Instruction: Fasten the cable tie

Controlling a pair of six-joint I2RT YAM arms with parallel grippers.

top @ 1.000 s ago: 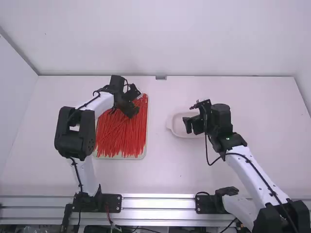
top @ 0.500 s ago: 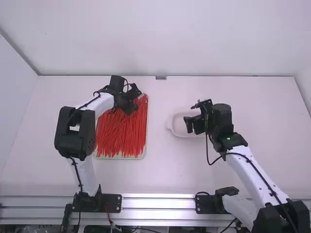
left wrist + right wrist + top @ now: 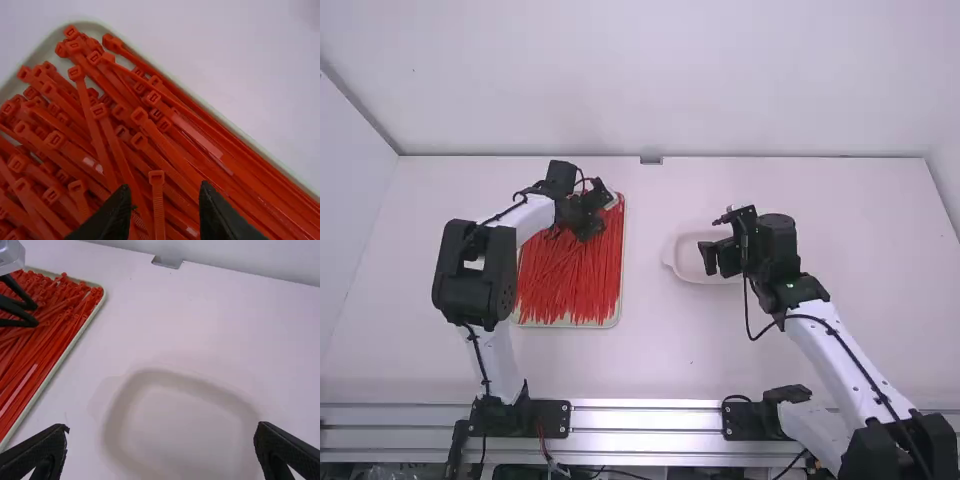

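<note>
Table (image 3: pixel 820 200), tray (image 3: pixel 622 270) — cable ties (image 3: pixel 570 275) reach rim

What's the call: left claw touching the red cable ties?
Cannot tell. In the left wrist view the partly open left claw straddles one of the red cable ties, its fingertips overlapping the pile; neither contact nor a gap shows plainly.

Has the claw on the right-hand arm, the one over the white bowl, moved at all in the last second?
No. The right gripper hangs at the same place over the white bowl as in the earlier pictures, jaws open.
</note>
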